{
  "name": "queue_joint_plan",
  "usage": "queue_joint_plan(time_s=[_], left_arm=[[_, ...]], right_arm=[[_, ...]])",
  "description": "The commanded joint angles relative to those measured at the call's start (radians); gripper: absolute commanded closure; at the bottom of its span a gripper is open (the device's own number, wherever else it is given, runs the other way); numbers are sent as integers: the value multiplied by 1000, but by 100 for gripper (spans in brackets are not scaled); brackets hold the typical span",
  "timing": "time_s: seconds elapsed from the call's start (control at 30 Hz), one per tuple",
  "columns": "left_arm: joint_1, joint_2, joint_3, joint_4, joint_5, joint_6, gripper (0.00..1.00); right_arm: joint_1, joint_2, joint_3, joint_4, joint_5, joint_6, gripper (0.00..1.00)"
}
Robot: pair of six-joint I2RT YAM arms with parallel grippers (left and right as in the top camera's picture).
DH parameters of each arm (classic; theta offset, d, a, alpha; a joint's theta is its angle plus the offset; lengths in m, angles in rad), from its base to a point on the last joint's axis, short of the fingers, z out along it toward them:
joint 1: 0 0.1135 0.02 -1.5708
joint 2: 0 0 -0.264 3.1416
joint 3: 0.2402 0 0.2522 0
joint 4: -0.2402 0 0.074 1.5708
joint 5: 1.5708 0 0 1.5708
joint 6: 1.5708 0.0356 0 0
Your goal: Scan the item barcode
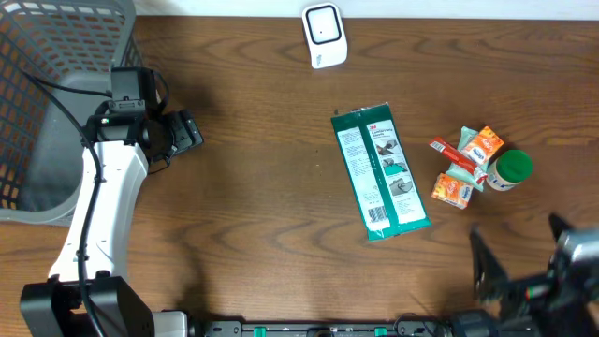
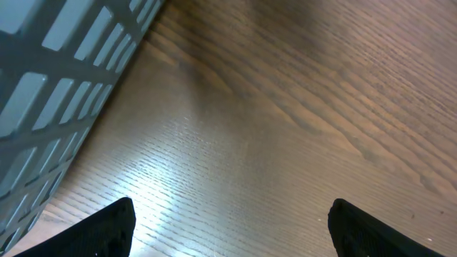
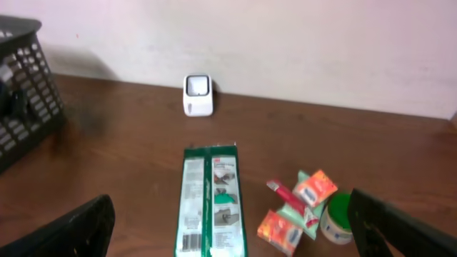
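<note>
While flat on table [image 1: 262,234], print up: long green packet [image 1: 381,174], barcode [image 1: 377,214] blurred. Left gripper [image 2: 230,218] wide, empty; right gripper [image 3: 228,210] wide, tips in view.

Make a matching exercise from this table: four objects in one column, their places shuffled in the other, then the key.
Objects:
1. white scanner
2. green package
3. grey basket
4. green-lidded jar

Places:
A. at the robot's left end of the table
B. lying flat near the table's middle
C. at the far edge, by the wall
D. on the right side, beside the orange packets

Pairs: 1-C, 2-B, 3-A, 4-D.
</note>
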Motion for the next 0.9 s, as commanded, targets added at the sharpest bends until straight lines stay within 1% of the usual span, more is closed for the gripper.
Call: queue_joint_plan(time_s=[0.0,0.17,0.27,0.4,0.5,0.63,0.67,0.87], left_arm=[[12,-9,5,0,-20,-13,13],[12,-9,5,0,-20,-13,13],[12,-9,5,0,-20,-13,13],[12,-9,5,0,-20,-13,13],[12,-9,5,0,-20,-13,13],[12,-9,5,0,-20,-13,13],[12,-9,5,0,-20,-13,12],[12,-9,5,0,-20,-13,12]], right_arm=[[-9,-140,-127,1,10,-14,1],[-29,-318,-299,30,10,-14,1],[-39,-385,-388,96,10,-15,1],[-42,-388,-474,227,12,-16,1],[-42,-391,-546,396,12,-17,1],[-59,-391,-668,701,4,-26,1],[-74,-391,-725,829,-9,-27,1],[-119,-391,-921,1226,-56,-26,1]])
